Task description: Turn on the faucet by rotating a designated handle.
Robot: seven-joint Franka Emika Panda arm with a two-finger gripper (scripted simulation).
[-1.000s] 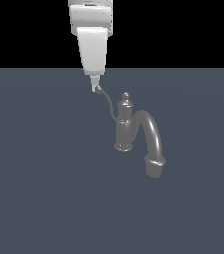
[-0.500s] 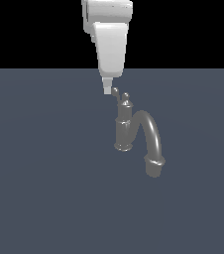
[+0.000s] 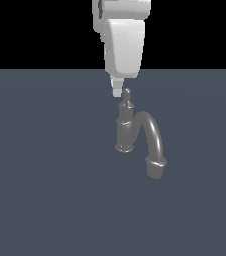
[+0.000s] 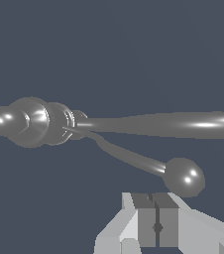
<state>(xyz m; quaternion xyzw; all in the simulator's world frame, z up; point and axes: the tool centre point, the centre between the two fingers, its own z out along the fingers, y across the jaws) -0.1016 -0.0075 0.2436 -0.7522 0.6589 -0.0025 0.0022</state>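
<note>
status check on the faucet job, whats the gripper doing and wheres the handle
Gripper shut, holding nothing, right beside the handle knob. Faucet upright, spout toward exterior view's right. Nothing in the way.

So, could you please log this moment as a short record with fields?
faucet: grey metal faucet, upright column, arched spout toward the exterior view's right
handle: thin curved handle ending in a round knob, joined to the column
gripper: gripper, fingers together, right beside the knob, holding nothing
surface: flat grey surface
contact: cannot tell whether the fingers touch the knob
</note>
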